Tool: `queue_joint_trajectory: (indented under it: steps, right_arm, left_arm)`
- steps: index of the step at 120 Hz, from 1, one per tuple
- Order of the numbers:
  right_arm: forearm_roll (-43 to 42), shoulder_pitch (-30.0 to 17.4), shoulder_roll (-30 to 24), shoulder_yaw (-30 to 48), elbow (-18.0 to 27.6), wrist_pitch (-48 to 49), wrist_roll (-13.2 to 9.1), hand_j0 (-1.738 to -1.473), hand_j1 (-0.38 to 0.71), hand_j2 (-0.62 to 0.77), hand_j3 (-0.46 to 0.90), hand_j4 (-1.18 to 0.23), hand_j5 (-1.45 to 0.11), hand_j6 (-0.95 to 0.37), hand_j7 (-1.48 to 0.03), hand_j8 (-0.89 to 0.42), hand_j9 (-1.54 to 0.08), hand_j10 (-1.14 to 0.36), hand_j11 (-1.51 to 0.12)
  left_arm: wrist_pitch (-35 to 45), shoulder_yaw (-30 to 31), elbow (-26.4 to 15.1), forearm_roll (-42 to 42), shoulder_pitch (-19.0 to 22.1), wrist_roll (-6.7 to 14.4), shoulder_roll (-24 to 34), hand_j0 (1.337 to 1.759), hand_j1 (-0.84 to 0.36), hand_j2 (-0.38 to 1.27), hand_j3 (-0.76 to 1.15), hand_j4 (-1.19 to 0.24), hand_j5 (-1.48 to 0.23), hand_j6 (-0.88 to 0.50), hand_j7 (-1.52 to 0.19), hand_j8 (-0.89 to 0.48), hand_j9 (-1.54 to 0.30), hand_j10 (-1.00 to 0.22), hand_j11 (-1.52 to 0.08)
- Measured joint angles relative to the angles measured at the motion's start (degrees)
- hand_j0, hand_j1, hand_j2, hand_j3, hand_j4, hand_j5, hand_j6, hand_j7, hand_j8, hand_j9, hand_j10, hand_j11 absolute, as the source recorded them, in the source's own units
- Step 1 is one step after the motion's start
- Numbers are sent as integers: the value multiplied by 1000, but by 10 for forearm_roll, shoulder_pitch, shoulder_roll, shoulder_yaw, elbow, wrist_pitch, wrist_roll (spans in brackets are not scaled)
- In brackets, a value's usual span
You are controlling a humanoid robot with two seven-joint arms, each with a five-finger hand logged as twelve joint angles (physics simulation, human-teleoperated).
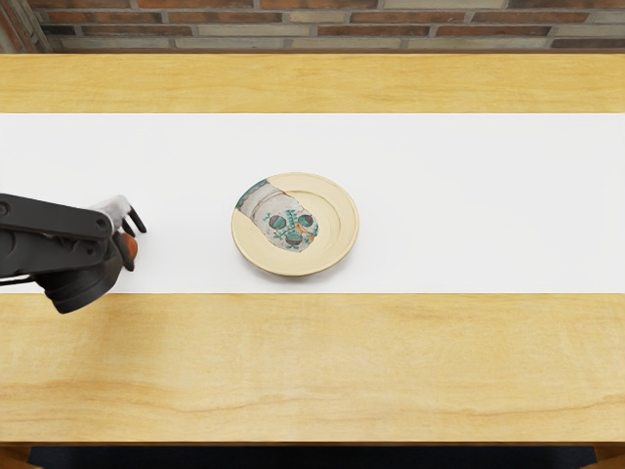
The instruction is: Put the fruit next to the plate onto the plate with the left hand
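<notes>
Orange fruit barely peeks out at the frame's mid-left, black-and-grey left hand with fingers curled around it, and the round tan plate sits well off to the right.

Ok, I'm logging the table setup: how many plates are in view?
1: a round tan plate with a green-patterned centre, mid-table on the white runner. The left robot hand at the left edge seems too small to hide another.

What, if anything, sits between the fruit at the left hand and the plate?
Nothing visible. Only the white runner lies between the left hand, where an orange sliver of the fruit shows, and the plate.
</notes>
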Motion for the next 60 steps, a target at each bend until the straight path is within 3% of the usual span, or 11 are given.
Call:
queue_joint_trajectory:
  steps: [42,60]
  right_arm:
    - [0,0,0,0,0,0,0,-1658,-303,-7,0,-39,-50,-39,-50,-39,-50,-39,-50]
    - [0,0,0,0,0,0,0,-1658,-303,-8,0,-39,-50,-39,-50,-39,-50,-39,-50]
  left_arm:
    - [0,4,0,0,-1,1,-1,1654,-300,191,12,-623,-813,-497,-813,-443,-819,-619,-819]
    - [-1,4,-1,-1,-1,0,0,1653,-313,212,6,-666,-887,-453,-891,-396,-893,-587,-891]
